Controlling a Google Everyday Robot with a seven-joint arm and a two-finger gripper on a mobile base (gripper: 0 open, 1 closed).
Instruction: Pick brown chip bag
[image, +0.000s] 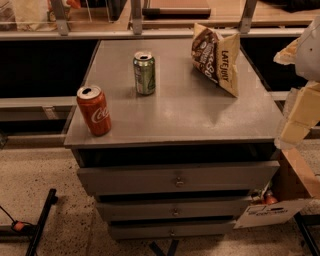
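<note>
My hand (299, 116) hangs at the right edge of the view, just beside the front right corner of the worktop (200, 115). It is pale and blocky, and the frame cuts part of it off. I cannot tell how far open it is or whether it has hold of anything.

The brown chip bag (216, 57) stands at the back right of the worktop, apart from my hand. It is crinkled, with its dark front and chip picture turned to the left and its tan side panel reading "LATE JULY" facing me.

The green can (144, 73) stands upright toward the back middle, left of the bag and not touching it. The red Coca-Cola can (93, 110) stands upright at the front left corner. Three grey drawers (177, 177) sit below the worktop.
</note>
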